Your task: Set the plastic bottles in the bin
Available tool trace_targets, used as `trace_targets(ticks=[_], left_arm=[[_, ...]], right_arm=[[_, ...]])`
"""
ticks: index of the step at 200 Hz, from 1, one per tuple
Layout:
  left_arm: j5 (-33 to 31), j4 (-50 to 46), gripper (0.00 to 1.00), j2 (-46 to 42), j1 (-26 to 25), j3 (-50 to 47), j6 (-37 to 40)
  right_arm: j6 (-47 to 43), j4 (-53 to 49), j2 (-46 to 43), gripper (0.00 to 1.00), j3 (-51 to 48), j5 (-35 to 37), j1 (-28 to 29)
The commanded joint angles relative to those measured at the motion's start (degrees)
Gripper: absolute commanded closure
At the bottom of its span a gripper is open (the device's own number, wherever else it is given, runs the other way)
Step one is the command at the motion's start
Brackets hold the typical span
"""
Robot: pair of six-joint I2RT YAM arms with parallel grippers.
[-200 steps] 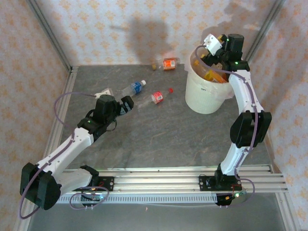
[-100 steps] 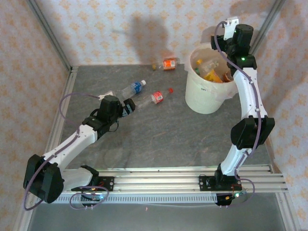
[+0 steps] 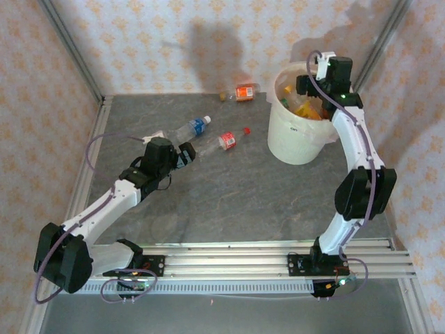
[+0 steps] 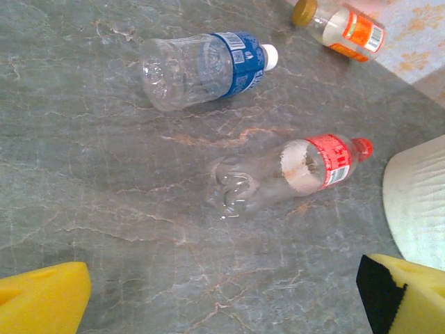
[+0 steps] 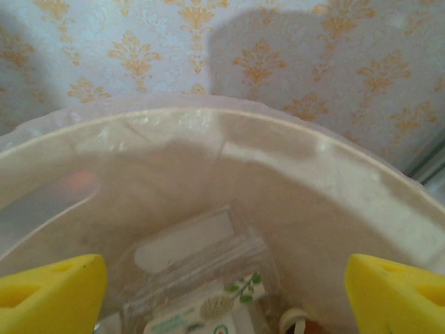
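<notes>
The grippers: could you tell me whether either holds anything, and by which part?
Neither; the left gripper is open above the table, the right gripper open over the bin.

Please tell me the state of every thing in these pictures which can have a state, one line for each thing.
blue-label bottle: lying on the table, capped.
red-label bottle: lying on the table, capped.
orange-label bottle: lying near the back wall, capped.
bin: upright, with bottles inside.
left end effector: open, empty, above the table.
right end effector: open, empty, over the bin.
</notes>
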Motion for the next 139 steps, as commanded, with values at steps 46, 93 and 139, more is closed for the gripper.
trace_targets(ticks=[46, 93, 139], left_arm=[[-6.4, -17.3, 0.0, 18.9, 2.0, 22.9, 19.9], [-1.2, -28.0, 0.0, 32.3, 7.5, 39.5, 33.5], [5.5, -30.8, 0.0, 43.2, 11.0, 48.3, 41.7]], right_arm=[[22.3, 9.9, -23.0, 0.01, -17.1, 6.4, -0.2], [27.2, 6.6, -33.2, 0.01, -23.2, -1.1, -0.2], [26.9, 0.9, -39.1, 0.01, -25.7, -4.7, -0.2]])
